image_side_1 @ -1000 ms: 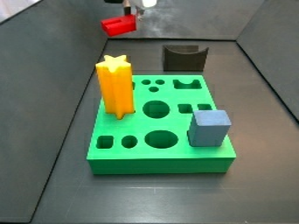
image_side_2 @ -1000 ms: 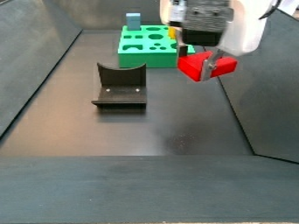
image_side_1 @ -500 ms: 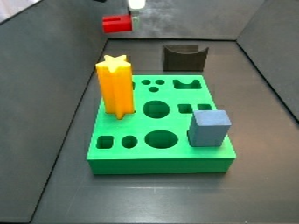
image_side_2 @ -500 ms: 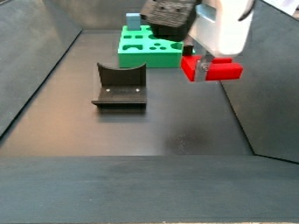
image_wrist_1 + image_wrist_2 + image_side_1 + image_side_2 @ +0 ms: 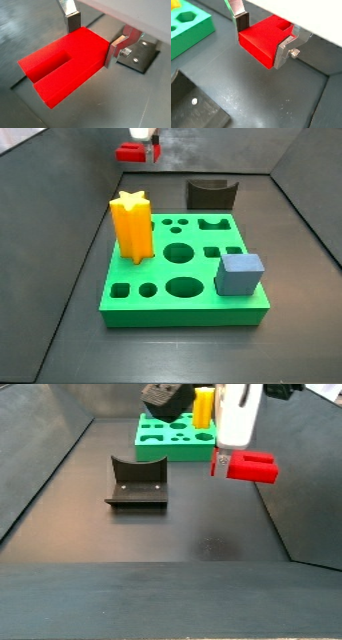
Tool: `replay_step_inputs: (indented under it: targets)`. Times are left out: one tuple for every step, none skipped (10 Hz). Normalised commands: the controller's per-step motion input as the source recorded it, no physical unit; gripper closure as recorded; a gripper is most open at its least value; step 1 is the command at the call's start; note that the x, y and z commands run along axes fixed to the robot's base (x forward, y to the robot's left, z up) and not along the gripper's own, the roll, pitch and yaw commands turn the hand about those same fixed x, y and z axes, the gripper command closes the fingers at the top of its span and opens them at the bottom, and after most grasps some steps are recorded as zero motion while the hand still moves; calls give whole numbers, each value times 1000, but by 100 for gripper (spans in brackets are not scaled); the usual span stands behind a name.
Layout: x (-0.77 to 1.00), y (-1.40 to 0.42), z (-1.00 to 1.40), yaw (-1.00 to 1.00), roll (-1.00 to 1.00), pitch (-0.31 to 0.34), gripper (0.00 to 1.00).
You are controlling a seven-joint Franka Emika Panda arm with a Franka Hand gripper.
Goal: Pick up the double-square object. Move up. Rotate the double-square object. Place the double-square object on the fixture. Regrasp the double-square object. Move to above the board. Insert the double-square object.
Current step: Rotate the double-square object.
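Observation:
My gripper (image 5: 93, 36) is shut on the red double-square object (image 5: 65, 63) and holds it in the air, above the dark floor; the same grip shows in a wrist view (image 5: 262, 39). In a side view the red block (image 5: 250, 466) hangs lying sideways to the right of the fixture (image 5: 136, 482). In a side view it (image 5: 134, 152) is high at the back, left of the fixture (image 5: 210, 194). The green board (image 5: 182, 273) lies in front, apart from the gripper.
A tall yellow star prism (image 5: 131, 226) stands in the board's left side and a grey-blue cube (image 5: 239, 274) sits at its right front. Grey walls (image 5: 47, 454) slope up around the floor. The board's edge shows in a wrist view (image 5: 188, 30).
The gripper has turned with the red block held in it, so the block has rotated. The board, star, cube and fixture have not moved.

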Motion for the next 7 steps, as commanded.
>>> replay_step_inputs:
  targets:
    - [17,18,-42,-1000,-14,3,100]
    - [17,18,-41,-1000,-14,3,100]
    - [17,18,-41,-1000,-15,4,100]
    - [17,18,-41,-1000,-16,4,100]
    - [17,18,-41,-1000,-17,4,100]
    - [17,18,-41,-1000,-18,4,100]
    - [17,18,-41,-1000,-19,5,100]
